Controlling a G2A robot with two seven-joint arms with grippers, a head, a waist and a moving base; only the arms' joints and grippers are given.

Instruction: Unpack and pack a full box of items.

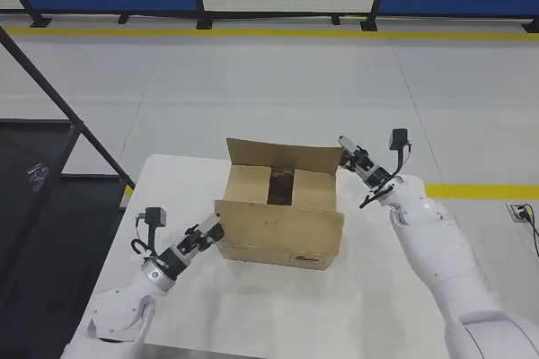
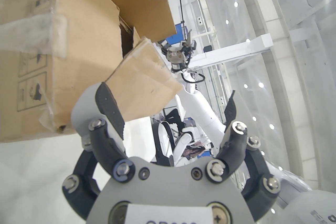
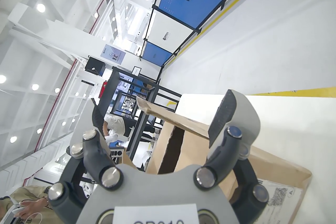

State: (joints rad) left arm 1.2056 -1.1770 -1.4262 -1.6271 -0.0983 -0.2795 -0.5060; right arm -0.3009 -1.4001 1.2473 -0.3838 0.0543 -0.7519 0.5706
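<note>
— How many boxes are they working on?
— Just one box (image 1: pixel 278 235), brown cardboard, on the white table (image 1: pixel 251 310). Its mouth faces up with the flaps loose, and its long side runs from one gripper across to the other.
— And there are two grippers?
— Two. The left gripper (image 1: pixel 213 230) sits at the box's near corner and the right gripper (image 1: pixel 345 144) at the opposite far corner, so the box lies between them.
— Are they holding anything?
— No, both are spread wide with nothing clamped. Seen from the left wrist, the left gripper (image 2: pixel 168 101) has a long-side flap (image 2: pixel 143 83) just beyond one pad (image 2: pixel 109 104); I can't tell whether they touch. Seen from the right wrist, the right gripper (image 3: pixel 161 107) has a raised flap (image 3: pixel 178 120) reaching in between its fingers, its edge running up to one pad (image 3: pixel 223 114).
— What's inside?
— Something dark down in the middle, too shadowed to name.
</note>
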